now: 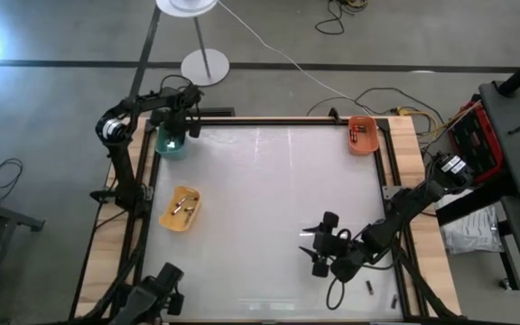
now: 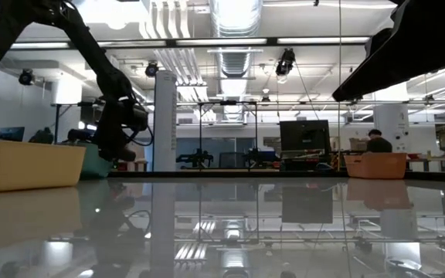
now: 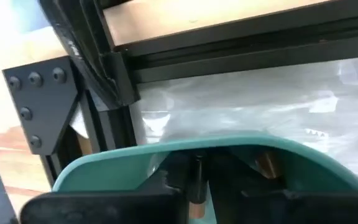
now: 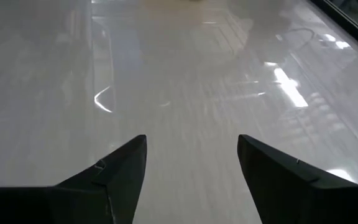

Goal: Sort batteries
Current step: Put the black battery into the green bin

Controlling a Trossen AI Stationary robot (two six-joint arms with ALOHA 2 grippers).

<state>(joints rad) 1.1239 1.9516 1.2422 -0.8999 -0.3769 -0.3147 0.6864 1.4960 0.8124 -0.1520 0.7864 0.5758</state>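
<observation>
My left gripper (image 1: 171, 135) is at the table's far left corner, pointing down into the green bin (image 3: 229, 146), and is shut on a thin battery (image 3: 196, 186). Another battery (image 3: 266, 163) lies inside that bin. The yellow bin (image 1: 181, 208) at the left and the orange bin (image 1: 363, 135) at the far right each hold batteries. Two loose batteries (image 1: 368, 289) lie near the front right. My right gripper (image 1: 317, 246) hangs open over bare table at the near right, with nothing between its fingers (image 4: 123, 168). My left gripper pinches the battery between its two fingers; the battery's copper-coloured end (image 3: 196, 208) shows in the gap. The fingers come from above, slanting steeply down inside the green bin's rim. The battery lies along the fingers. Whether it touches the bin's floor is hidden.
The white tabletop (image 1: 269, 199) is framed by black rails with wooden borders. A lamp stand (image 1: 204, 65) stands beyond the far edge, and cables and a red case (image 1: 472, 131) lie to the right. In the low view a person (image 2: 377, 140) sits far off in the room.
</observation>
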